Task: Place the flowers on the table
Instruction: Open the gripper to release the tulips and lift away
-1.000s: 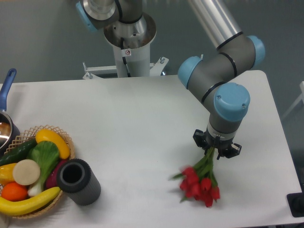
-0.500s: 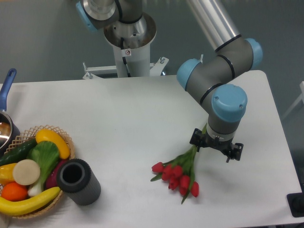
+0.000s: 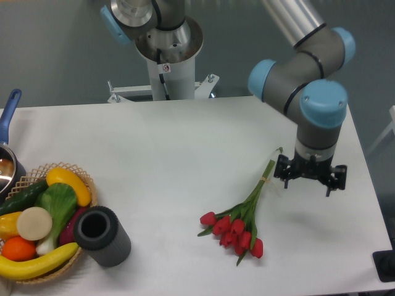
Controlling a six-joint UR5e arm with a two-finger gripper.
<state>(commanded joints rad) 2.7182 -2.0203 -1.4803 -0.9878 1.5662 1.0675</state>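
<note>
Camera view: fixed, looking down on the white table (image 3: 185,142) from the front.
Flowers (image 3: 237,222): bunch of red tulip buds on thin green stems, lying flat on the table right of centre; buds point toward the near edge, stem ends point up and to the right.
Gripper (image 3: 310,180): raised above the table just right of the stem tips, fingers spread apart, nothing between them; released.
Contact: none visible between gripper and stems; a narrow gap shows at the stem ends.
Arm: grey segments with blue joint caps, reaching in from the upper right.
Basket (image 3: 79,258): wicker, at the left near corner, filled with toy vegetables and fruit; well apart from the flowers.
Cylinder (image 3: 102,236): dark hollow tube standing just beside the basket.
Pan (image 3: 7,129): blue handle at the left edge, mostly out of frame.
Task standing: judged essentially done, since the bunch rests on the tabletop unsupported.
Risk one: the left finger sits close to the stem tips; a sideways or downward move to the left could snag them and drag or flip the bunch.
Risk two: the light bunch might roll or slide if brushed.
Risk three: low; the near edge is some way from the buds, so a fall is unlikely unless pushed.
</note>
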